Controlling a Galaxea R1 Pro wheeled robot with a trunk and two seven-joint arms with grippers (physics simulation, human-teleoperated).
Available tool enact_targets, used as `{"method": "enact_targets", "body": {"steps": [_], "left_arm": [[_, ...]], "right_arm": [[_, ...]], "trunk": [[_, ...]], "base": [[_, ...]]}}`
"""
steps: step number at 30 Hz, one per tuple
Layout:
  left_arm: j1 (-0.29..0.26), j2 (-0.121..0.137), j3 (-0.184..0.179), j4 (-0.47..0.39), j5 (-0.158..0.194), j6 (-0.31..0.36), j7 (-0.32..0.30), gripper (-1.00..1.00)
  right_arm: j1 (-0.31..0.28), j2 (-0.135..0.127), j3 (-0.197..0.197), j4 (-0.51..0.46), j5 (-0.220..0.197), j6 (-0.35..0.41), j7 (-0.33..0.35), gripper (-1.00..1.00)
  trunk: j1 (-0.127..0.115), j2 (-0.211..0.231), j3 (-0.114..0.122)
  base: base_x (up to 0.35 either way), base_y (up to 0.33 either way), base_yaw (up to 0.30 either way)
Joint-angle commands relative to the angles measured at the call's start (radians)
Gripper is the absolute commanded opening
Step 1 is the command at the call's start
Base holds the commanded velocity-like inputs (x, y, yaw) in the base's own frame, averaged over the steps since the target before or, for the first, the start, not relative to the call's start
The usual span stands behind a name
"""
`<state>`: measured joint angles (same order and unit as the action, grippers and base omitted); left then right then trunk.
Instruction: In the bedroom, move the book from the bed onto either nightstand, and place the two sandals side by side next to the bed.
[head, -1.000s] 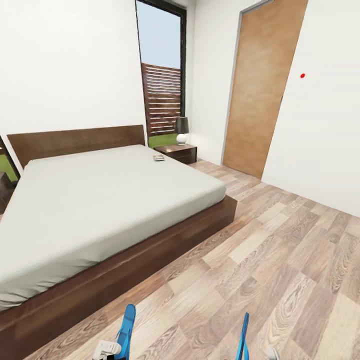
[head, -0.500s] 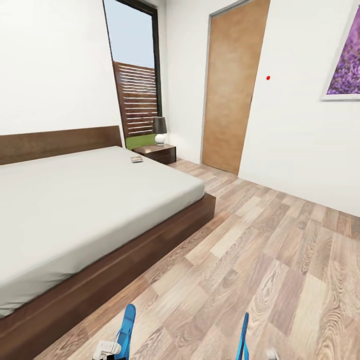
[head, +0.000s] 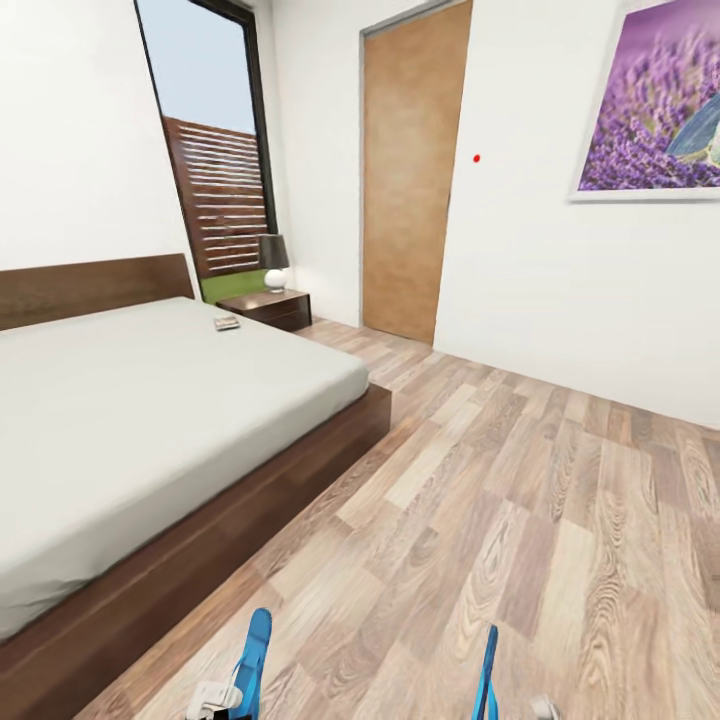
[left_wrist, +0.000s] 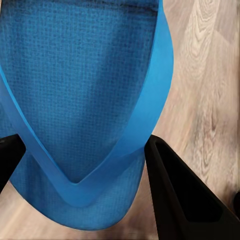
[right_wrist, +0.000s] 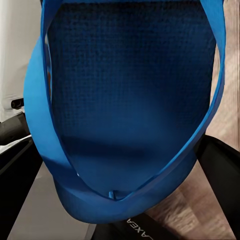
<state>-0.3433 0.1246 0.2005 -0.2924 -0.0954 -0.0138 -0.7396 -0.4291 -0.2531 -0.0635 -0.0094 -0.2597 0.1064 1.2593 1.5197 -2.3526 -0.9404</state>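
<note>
The bed, pale mattress on a dark wooden frame, fills the left of the head view. The book lies on the mattress near its far right corner, beside the headboard. Just past that corner stands the nightstand. Two blue sandals stand on edge at the bottom of the head view, one at the left and one at the right. My left gripper is shut on the left sandal. My right gripper is shut on the right sandal. Both sandals hang above the plank floor.
A table lamp stands on the nightstand in front of a tall window. A wooden door is in the far wall, and a purple picture hangs at the right. Wood-plank floor stretches right of the bed.
The head view has swung to the right: bed, window and door now sit further left and the purple picture has come into sight. Both sandals stay held in the same place.
</note>
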Motion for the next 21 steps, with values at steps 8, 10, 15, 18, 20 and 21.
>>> {"method": "enact_targets", "body": {"steps": [8,10,15,18,20,21], "left_arm": [[0.0,0.0,0.008,-0.001,-0.012,-0.003,-0.007,-1.0],[0.0,-0.001,0.008,-0.001,-0.012,-0.003,-0.007,-1.0],[0.0,-0.001,0.008,-0.001,-0.012,-0.003,-0.007,-1.0],[0.0,-0.001,0.008,-0.001,-0.012,-0.003,-0.007,-1.0],[0.0,-0.001,0.008,-0.001,-0.012,-0.003,-0.007,-1.0],[0.0,-0.001,0.008,-0.001,-0.012,-0.003,-0.007,-1.0]], "right_arm": [[-0.001,0.0,-0.007,0.0,0.002,0.011,0.003,-1.0],[-0.001,0.0,-0.006,0.0,0.002,0.011,0.003,-1.0],[-0.001,0.0,-0.006,0.0,0.002,0.011,0.003,-1.0],[-0.001,0.0,-0.006,0.0,0.002,0.01,0.003,-1.0],[-0.001,0.0,-0.006,0.0,0.002,0.01,0.003,-1.0],[-0.001,0.0,-0.006,0.0,0.002,0.01,0.003,-1.0]], "trunk": [[0.0,0.0,-0.001],[0.0,0.0,-0.001],[0.0,0.0,-0.001],[0.0,0.0,-0.001],[0.0,0.0,-0.001],[0.0,0.0,-0.001]], "base": [[0.0,0.0,-0.284],[0.0,0.0,-0.284],[0.0,0.0,-0.284],[0.0,0.0,-0.284],[0.0,0.0,-0.284],[0.0,0.0,-0.284]]}}
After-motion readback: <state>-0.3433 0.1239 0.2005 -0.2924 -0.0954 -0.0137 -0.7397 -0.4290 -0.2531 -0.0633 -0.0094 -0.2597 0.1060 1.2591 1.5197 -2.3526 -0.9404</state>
